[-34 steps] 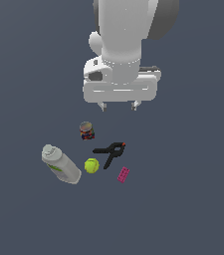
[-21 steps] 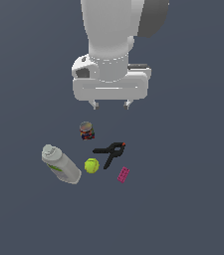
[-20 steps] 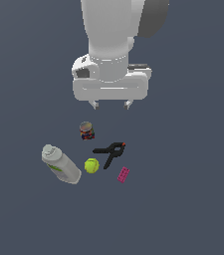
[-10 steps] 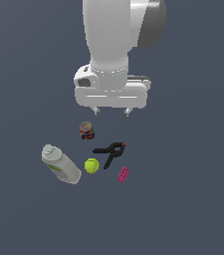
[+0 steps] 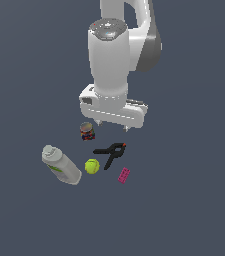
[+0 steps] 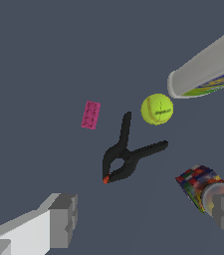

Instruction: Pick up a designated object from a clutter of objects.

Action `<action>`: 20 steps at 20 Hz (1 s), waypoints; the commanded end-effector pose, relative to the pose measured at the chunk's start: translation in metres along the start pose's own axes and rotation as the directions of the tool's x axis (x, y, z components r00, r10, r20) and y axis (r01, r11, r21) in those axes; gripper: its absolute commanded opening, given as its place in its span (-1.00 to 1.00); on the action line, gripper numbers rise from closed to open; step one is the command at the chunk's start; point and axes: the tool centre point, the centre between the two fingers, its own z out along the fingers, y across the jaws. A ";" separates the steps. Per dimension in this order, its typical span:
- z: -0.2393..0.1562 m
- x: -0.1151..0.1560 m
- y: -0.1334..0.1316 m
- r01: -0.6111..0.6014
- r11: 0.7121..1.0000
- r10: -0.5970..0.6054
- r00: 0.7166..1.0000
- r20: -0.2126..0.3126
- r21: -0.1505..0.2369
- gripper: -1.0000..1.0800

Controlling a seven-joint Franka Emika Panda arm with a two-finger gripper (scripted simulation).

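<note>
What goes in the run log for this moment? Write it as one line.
phase: approach | gripper: open, above clutter | target: black clamp, on surface, ungrasped | neighbours: tennis ball, can

No text, brand, number or sign can be read in either view; the bottle (image 5: 62,165) carries a green and yellow label band with a dark edge, but its markings are too blurred to make out as letters; the small can (image 6: 199,185) has a wrap of red, blue, green and white patches, and no word on it resolves; the tennis ball (image 6: 157,109) shows its curved seam lines and a small dark marking that cannot be read; the pink brick (image 6: 90,115) shows rows of studs and no lettering; the black clamp (image 6: 126,157) bears no visible marking.
</note>
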 end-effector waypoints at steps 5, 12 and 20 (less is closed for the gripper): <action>0.045 0.002 0.000 -0.168 0.986 0.168 0.986 -0.001 -0.005 0.92; 0.093 0.000 0.002 -0.342 0.940 0.342 0.940 -0.005 -0.012 0.92; 0.142 -0.007 0.007 -0.515 0.857 0.514 0.857 -0.015 -0.020 0.92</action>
